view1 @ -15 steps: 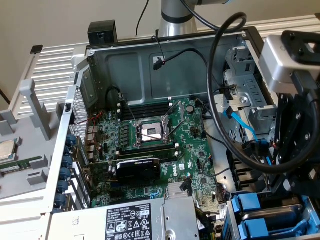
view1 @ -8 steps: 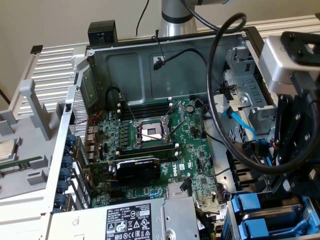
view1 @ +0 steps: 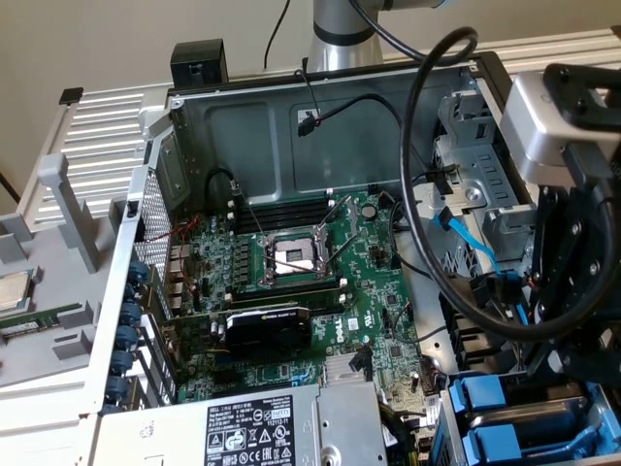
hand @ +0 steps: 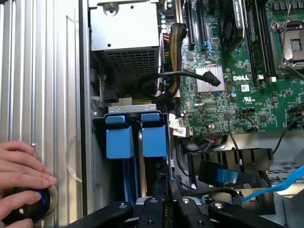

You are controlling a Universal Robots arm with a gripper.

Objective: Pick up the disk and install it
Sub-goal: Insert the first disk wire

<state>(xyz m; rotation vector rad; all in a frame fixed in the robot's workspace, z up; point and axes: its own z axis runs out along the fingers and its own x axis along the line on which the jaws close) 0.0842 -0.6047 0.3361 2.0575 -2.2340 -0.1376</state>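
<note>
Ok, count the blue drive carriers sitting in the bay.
2. Both blue carriers stand side by side in the drive bay by the power supply: one nearer the case wall, the other nearer the motherboard. More could be hidden below.

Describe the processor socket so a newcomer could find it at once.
Inside the open computer case lies a green motherboard. Near its middle, between the long black memory slots and the black graphics card, sits the processor socket: the only square silver frame, with thin wire levers raised beside it.
</note>
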